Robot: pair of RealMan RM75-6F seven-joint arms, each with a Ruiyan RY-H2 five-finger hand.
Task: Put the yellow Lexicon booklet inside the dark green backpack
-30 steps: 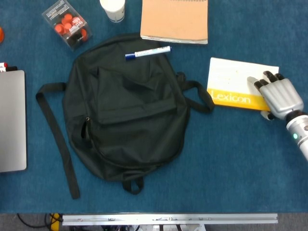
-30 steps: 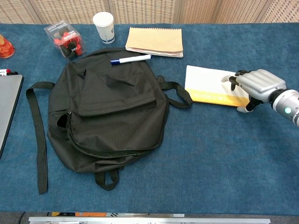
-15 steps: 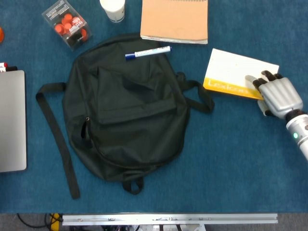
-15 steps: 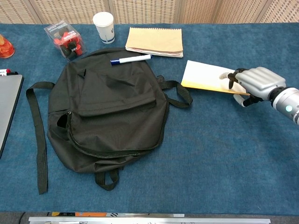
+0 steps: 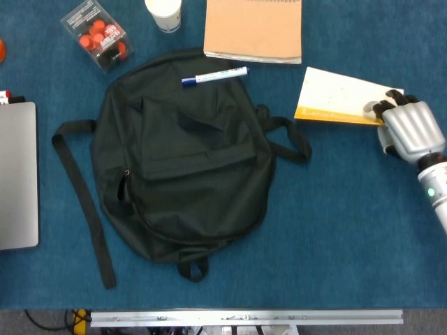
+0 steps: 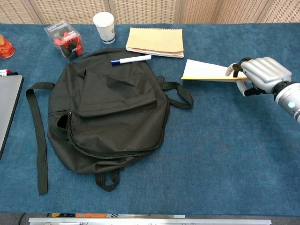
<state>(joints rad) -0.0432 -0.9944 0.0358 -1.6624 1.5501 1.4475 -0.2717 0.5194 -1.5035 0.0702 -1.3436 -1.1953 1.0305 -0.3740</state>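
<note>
The Lexicon booklet [image 5: 339,98] [image 6: 206,73], white on top with a yellow band along its near edge, is tilted up off the blue table at the right. My right hand [image 5: 408,129] [image 6: 261,75] grips its right end, fingers over the top and thumb below. The dark green backpack [image 5: 183,157] [image 6: 108,110] lies flat in the middle, its zips closed as far as I can see, with one strap loop [image 5: 290,139] reaching toward the booklet. My left hand is not in either view.
A blue-capped marker [image 5: 214,75] lies on the backpack's top edge. Behind it are a tan notepad [image 5: 255,29], a paper cup [image 5: 164,12] and a clear box of red pieces [image 5: 98,35]. A grey laptop [image 5: 17,174] sits at the left edge.
My right hand has closed on the booklet's right end and lifted it, so the booklet tilts up from lying flat and its yellow band now shows only as a thin strip.
</note>
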